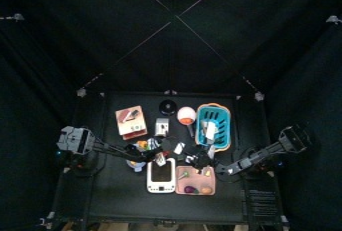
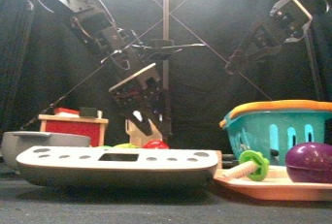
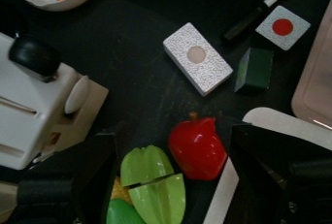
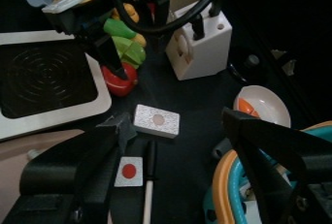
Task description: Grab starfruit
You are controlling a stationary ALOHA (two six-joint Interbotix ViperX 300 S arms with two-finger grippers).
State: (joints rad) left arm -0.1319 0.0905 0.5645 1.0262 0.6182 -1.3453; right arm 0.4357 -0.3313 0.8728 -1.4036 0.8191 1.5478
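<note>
The green starfruit (image 3: pixel 149 184) lies on the black table against a red fruit (image 3: pixel 197 148). My left gripper (image 3: pixel 178 158) is open wide, low over them, with both fruits between its jaws and nothing held. In the top view the left gripper (image 1: pixel 144 153) is at the table's left middle, over the starfruit (image 1: pixel 143 147). In the right wrist view the starfruit (image 4: pixel 126 34) lies past a white box, under the left arm. My right gripper (image 4: pixel 172 131) is open and empty, above the table's middle (image 1: pixel 198 158).
A white knife block (image 3: pixel 39 82) stands beside the fruits. A white stove (image 1: pixel 160 177) and a cutting board (image 1: pixel 197 180) lie at the front. A teal basket (image 1: pixel 214 125), a bowl (image 1: pixel 186 112), a red box (image 1: pixel 131 122) and a small white box (image 3: pixel 197 58) are nearby.
</note>
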